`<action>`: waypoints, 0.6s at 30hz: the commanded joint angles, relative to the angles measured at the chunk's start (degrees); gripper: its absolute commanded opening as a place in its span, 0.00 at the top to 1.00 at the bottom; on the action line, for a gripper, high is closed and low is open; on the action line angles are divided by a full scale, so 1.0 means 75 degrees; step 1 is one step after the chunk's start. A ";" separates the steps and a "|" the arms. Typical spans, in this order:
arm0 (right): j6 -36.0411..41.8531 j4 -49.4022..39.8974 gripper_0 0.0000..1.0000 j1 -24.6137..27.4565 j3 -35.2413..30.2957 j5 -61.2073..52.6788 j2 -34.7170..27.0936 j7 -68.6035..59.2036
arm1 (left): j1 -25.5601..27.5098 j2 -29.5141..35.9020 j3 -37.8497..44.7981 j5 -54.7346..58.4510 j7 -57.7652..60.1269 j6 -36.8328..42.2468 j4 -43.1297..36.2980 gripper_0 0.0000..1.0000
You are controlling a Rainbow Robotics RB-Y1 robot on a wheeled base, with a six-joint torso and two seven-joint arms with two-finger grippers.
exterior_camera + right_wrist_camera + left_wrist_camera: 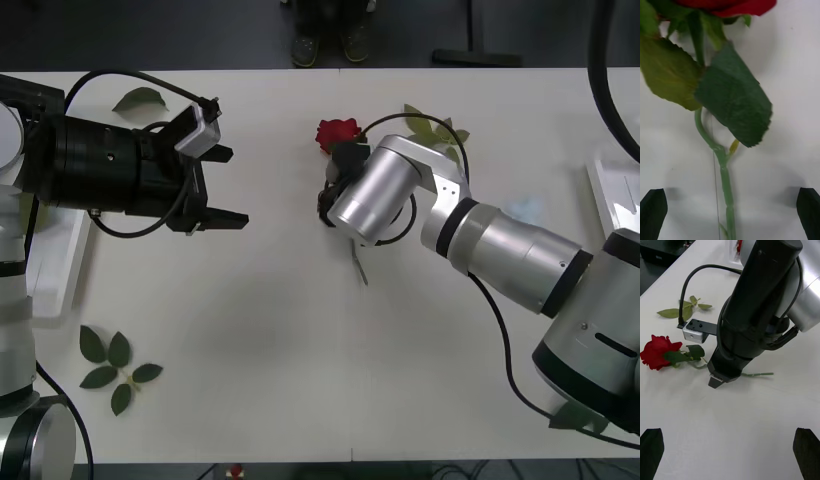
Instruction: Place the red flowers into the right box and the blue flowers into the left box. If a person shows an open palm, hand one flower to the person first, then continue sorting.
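One red flower lies on the white table, its head (pixel 338 132) toward the far side and its stem end (pixel 360 272) toward me. My right gripper (pixel 330 197) hangs open straight above the stem (pixel 726 187), one black finger (pixel 653 213) on each side and neither touching it. The left wrist view shows the same rose head (pixel 657 351) beside the right arm's wrist. My left gripper (pixel 232 187) is open and holds nothing, left of the rose. The left box (pixel 62 265) lies under my left arm. The right box (pixel 612 195) shows by its edge at far right. The blue flowers are out of view.
Loose leaf sprigs lie at the near left (pixel 115 365), far left (pixel 140 98) and behind the right wrist (pixel 435 125). A cable loops over each forearm. Bare tabletop (pixel 280 360) stretches across the middle and front.
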 commanded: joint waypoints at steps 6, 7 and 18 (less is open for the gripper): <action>-0.0331 0.0329 0.87 0.0021 0.0876 0.0127 -0.0007 0.0343 | -0.0230 0.0057 0.0027 0.0127 -0.0295 0.0072 -0.0127 0.00; -0.0331 0.0353 0.94 0.0033 0.0911 0.0138 -0.0007 0.0343 | -0.0230 0.0057 0.0027 0.0127 -0.0295 0.0072 -0.0127 0.00; -0.0307 0.0552 1.00 0.0021 0.0958 0.0138 -0.0007 0.0518 | -0.0230 0.0057 0.0027 0.0127 -0.0295 0.0095 -0.0139 0.00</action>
